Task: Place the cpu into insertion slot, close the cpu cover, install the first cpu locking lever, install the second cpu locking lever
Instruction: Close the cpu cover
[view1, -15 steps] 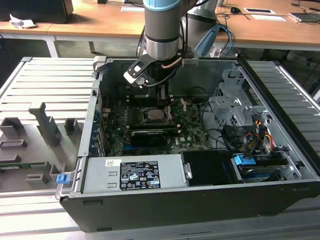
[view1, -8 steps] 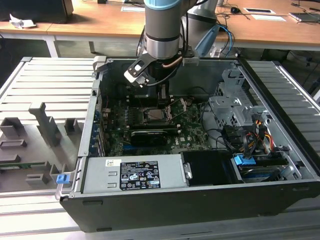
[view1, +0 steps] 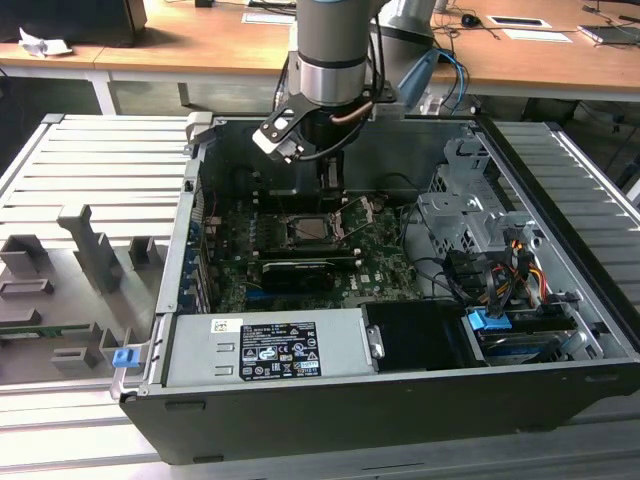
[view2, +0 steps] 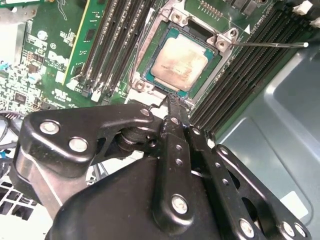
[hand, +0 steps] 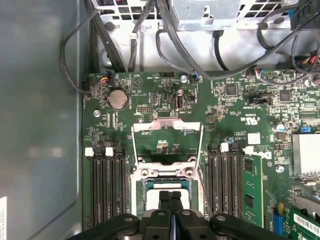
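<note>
Reaching straight down into the case (view1: 400, 410), the end effector (hand: 170, 194) hangs over the cpu (view2: 179, 61), fingers (hand: 164, 200) pressed together.

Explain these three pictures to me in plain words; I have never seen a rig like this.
The grey column in the exterior view is a robot arm reaching down into an open computer case that lies on a slatted metal table. The two wrist views come from cameras riding on the arm, looking along its black pincer. The pincer is shut, holds nothing, and hovers at the edge of the insertion slot on the green motherboard. The cpu already sits in that slot. The cpu cover is folded open.
</note>
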